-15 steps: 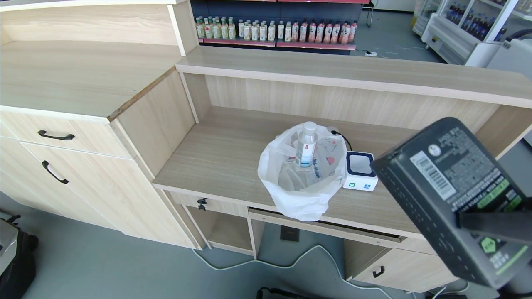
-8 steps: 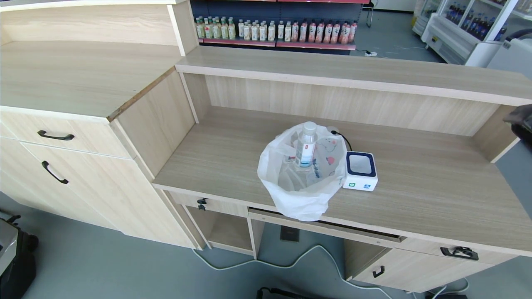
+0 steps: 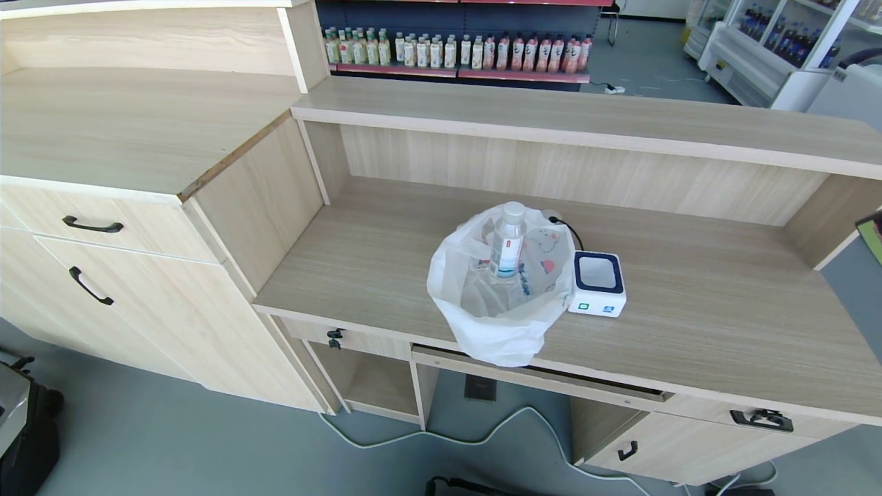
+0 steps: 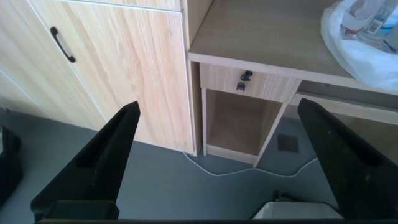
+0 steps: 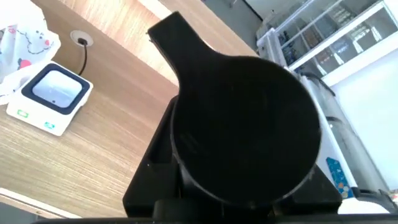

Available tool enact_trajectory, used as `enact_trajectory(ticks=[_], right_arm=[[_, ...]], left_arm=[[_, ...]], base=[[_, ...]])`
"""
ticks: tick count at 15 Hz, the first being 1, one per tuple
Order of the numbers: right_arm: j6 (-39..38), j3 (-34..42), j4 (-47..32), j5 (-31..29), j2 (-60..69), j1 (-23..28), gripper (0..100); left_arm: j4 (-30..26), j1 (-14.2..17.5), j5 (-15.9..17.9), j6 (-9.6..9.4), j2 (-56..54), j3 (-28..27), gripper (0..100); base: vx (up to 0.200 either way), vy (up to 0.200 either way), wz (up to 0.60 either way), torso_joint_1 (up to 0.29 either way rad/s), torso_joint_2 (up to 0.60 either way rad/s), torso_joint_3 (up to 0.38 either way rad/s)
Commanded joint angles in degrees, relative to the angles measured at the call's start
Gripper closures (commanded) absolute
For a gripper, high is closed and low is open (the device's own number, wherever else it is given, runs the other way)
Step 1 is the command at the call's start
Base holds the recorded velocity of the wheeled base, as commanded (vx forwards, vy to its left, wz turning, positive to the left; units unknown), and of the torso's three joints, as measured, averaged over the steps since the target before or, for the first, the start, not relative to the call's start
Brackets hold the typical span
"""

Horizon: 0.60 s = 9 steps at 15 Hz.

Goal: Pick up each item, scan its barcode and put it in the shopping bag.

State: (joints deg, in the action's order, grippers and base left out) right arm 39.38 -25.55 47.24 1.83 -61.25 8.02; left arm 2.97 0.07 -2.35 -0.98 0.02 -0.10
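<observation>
matt wood-grain counter (image 3: 723, 331), thin glossy plastic bag (image 3: 482, 337)

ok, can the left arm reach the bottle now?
Probably, once it moves closer: the left gripper, jaws open and empty, is held higher than the counter top. The bottle pokes out of the open shopping bag, nothing above it.

Head view's right edge cuts off dark item (image 3: 874, 238); shopping bag (image 3: 482, 324) hides bottle (image 3: 508, 241) base
</observation>
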Motion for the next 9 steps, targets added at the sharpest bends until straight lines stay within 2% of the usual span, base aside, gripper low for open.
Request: enact_trajectory(ticks=[1, 2, 4, 5, 7, 8, 9], right_arm=[[-1.93, -0.29, -0.3, -0.33, -3.18, -0.2, 100], [-6.68, -1.69, -1.62, -0.33, -6.61, -0.2, 100], [-20.04, -5.65, -5.05, 3.44, -13.11, -1.52, 100], [-24.08, -7.93, -8.48, 7.93, -16.54, -1.43, 100], [-39.55, -12.51, -11.82, 18.12, -22.43, -1.25, 100], [-46.93, -14.61, -12.17, 18.65, -24.89, -2.04, 100], [-50.63, -15.93, -12.17, 18.83, -26.73, -2.92, 100]], left_arm=[[0.01, 0.01, -0.02, 0.01, -0.02, 0.01, 0], [0.01, 0.01, -0.02, 0.01, -0.02, 0.01, 0], [0.01, 0.01, -0.02, 0.01, -0.02, 0.01, 0], [0.01, 0.01, -0.02, 0.01, -0.02, 0.01, 0], [0.01, 0.01, -0.02, 0.01, -0.02, 0.01, 0], [0.01, 0.01, -0.02, 0.01, -0.02, 0.01, 0], [0.01, 0.01, -0.02, 0.01, -0.02, 0.01, 0]], base=[[0.0, 0.0, 0.6, 0.002, 0.0, 0.007], [0.0, 0.0, 0.6, -0.002, 0.0, 0.002], [0.0, 0.0, 0.6, 0.0, 0.0, 0.0], [0.0, 0.0, 0.0, 0.0, 0.0, 0.0], [0.0, 0.0, 0.0, 0.0, 0.0, 0.0], [0.0, 0.0, 0.0, 0.0, 0.0, 0.0], [0.0, 0.0, 0.0, 0.0, 0.0, 0.0]])
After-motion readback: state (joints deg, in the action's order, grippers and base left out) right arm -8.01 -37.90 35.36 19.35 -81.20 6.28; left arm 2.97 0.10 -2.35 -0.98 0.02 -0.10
